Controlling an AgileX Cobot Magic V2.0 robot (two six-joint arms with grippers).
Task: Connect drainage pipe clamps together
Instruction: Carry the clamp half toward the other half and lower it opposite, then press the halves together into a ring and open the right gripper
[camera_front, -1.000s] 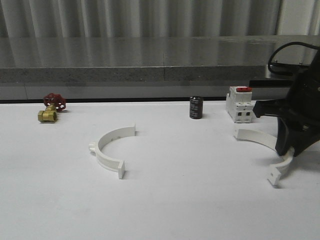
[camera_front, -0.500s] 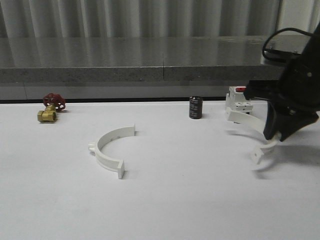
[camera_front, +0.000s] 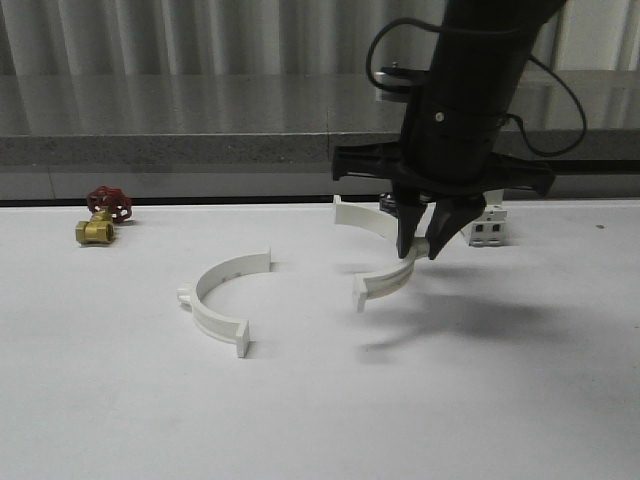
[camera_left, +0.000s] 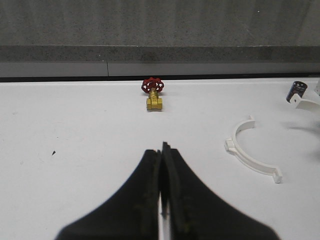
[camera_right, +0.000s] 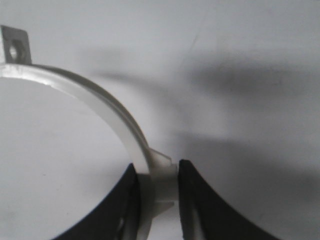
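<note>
Brass valve (camera_front: 96, 230), red handwheel; white breaker (camera_front: 488, 229) behind.

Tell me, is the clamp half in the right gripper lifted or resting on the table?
Lifted. The right gripper holds the clamp half above the table, its shadow below.

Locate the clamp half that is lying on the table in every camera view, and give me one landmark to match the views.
Front view: resting clamp half lies left of centre on the white table.
Left wrist view: it lies at the right.
Right wrist view: not in it.
Shared landmark: the brass valve with red handwheel.
</note>
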